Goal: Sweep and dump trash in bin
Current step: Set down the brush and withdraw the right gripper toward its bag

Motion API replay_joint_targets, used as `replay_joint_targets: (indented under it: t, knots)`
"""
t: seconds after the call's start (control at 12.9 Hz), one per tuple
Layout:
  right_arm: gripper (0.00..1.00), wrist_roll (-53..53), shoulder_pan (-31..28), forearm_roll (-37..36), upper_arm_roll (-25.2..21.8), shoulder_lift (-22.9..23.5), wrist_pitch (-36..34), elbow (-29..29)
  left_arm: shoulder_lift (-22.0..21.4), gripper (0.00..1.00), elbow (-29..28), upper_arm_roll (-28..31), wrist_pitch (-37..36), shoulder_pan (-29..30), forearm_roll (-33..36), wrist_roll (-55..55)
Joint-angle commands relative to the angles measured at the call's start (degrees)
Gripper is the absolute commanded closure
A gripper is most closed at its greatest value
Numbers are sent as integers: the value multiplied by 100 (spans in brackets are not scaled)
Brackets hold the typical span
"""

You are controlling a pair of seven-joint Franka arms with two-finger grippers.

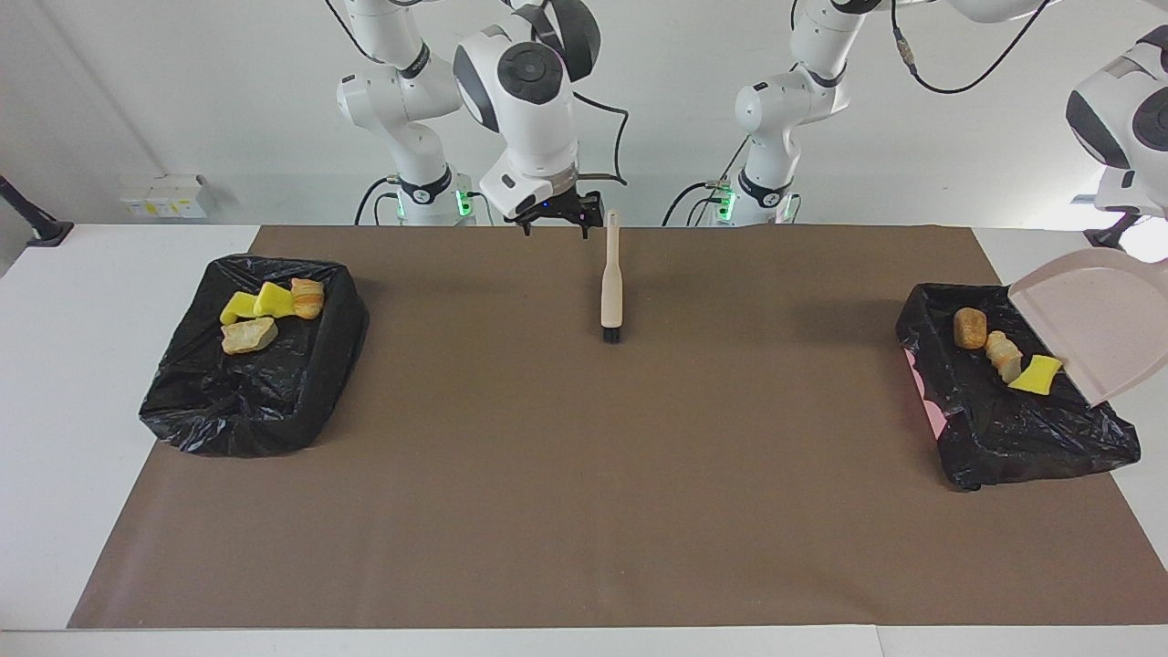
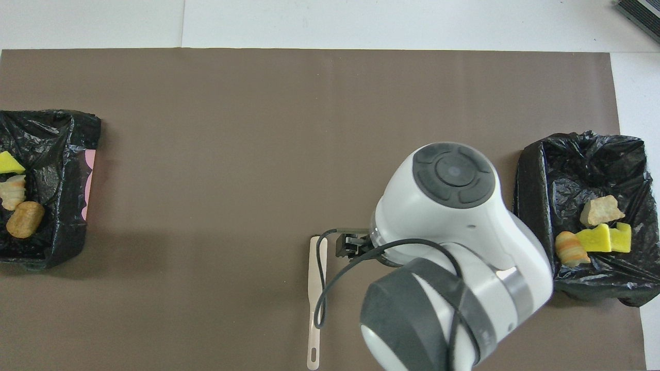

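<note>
Three pieces of trash, a brown lump (image 1: 970,328), a crusty piece (image 1: 1004,354) and a yellow wedge (image 1: 1036,376), lie in the black-bagged bin (image 1: 1013,433) at the left arm's end; the overhead view shows the lump (image 2: 21,219) too. The pale pink dustpan (image 1: 1090,319) hangs steeply tipped over that bin with nothing on it. The left arm holds it, with its gripper past the picture's edge. My right gripper (image 1: 555,219) hangs open, holding nothing, over the mat beside the brush (image 1: 611,283) handle's end.
A second black-bagged bin (image 1: 255,401) at the right arm's end holds several yellow and tan scraps (image 1: 265,310). The brush (image 2: 314,288) lies flat on the brown mat (image 1: 584,474), close to the robots. The right arm's wrist (image 2: 454,206) covers part of the mat from above.
</note>
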Motion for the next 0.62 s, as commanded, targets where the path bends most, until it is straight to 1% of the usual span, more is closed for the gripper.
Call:
replay_joint_targets:
  t: [0.0, 0.08, 0.16, 0.23, 0.31, 0.39, 0.47, 0.54]
  knots:
    - [0, -631, -603, -48, 31, -201, -123, 168, -7, 100, 233, 57, -367, -270, 185, 138]
    - [0, -842, -832, -66, 31, -307, -149, 169, -7, 100, 312, 57, -499, -393, 246, 138]
    - [0, -1166, -1034, -153, 5, -369, -323, 160, 2, 100, 356, 48, -648, -516, 212, 147]
    - [0, -1535, -1184, -441, -65, -396, -482, 168, -6, 100, 418, 31, -780, -639, 55, 130]
    - [0, -1895, -1290, -757, -135, -500, -509, 169, -15, 100, 453, 31, -799, -667, -460, 60]
    - [0, -2160, -1396, -952, -232, -562, -509, 169, -76, 100, 453, 48, -756, -623, -1388, -2]
    - [0, -2398, -1466, -1014, -337, -589, -501, 186, -190, 100, 445, 118, -729, -553, -2285, -142]
    - [0, -2574, -1511, -1015, -495, -580, -518, 325, -296, 100, 410, 136, -790, -535, -2833, -343]
